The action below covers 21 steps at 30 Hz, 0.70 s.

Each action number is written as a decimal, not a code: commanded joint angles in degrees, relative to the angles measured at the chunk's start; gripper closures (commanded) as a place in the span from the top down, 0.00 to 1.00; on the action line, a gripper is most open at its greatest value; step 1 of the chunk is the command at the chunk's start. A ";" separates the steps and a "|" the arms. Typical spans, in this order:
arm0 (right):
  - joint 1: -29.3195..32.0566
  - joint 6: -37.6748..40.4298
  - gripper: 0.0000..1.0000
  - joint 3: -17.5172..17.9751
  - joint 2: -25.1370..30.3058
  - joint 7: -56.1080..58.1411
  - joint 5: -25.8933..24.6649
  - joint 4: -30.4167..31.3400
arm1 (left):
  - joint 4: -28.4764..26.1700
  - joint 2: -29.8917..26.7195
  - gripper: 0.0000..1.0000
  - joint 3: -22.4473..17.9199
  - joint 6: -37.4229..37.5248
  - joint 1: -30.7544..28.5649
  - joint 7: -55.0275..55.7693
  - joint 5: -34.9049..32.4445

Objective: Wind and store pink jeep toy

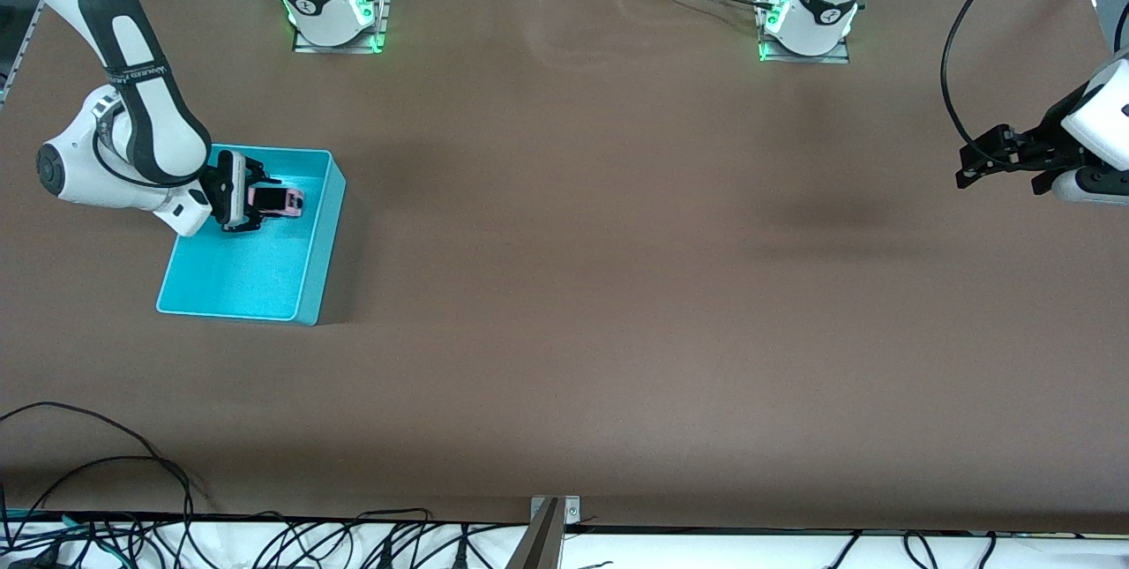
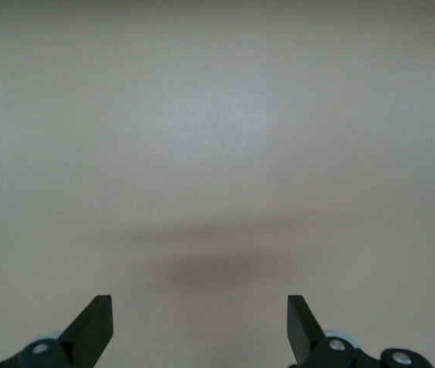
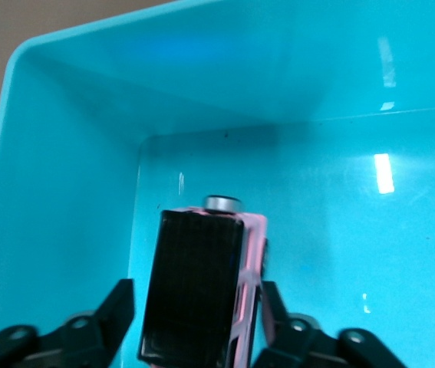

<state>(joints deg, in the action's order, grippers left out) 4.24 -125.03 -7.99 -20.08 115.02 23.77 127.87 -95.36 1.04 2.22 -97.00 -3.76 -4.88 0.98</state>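
Observation:
The pink jeep toy (image 1: 282,199) is inside the cyan bin (image 1: 323,232), near the wall farthest from the front camera. In the right wrist view the jeep (image 3: 202,284) shows its black roof and one pink side. My right gripper (image 1: 256,196) reaches into the bin with the jeep between its fingers. The gripper (image 3: 196,295) is open: a strip of cyan shows between one finger (image 3: 117,303) and the roof, while the other finger lies against the pink side. My left gripper (image 1: 967,168) waits open and empty over bare table at the left arm's end; the left wrist view shows it (image 2: 199,307) over plain brown surface.
The bin's walls (image 3: 64,192) rise close around the right gripper. Brown table surface (image 1: 617,243) stretches between the two arms. Cables (image 1: 132,534) run along the table edge nearest the front camera.

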 commanded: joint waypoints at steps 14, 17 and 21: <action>-0.46 4.43 1.00 1.13 2.15 -3.03 2.34 -6.13 | 1.58 0.63 1.00 -0.20 0.50 0.16 -0.30 0.69; -0.46 7.25 1.00 1.84 3.11 -9.79 2.34 -8.33 | 1.58 0.63 1.00 -0.11 0.50 0.16 -0.30 0.69; -0.81 8.57 1.00 2.63 5.22 -19.37 2.07 -10.62 | 1.58 0.63 1.00 -0.11 0.50 0.16 -0.30 0.69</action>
<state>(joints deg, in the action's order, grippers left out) 3.72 -119.23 -6.38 -17.87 105.10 24.92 119.77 -95.35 1.05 2.22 -97.00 -3.77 -4.88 0.98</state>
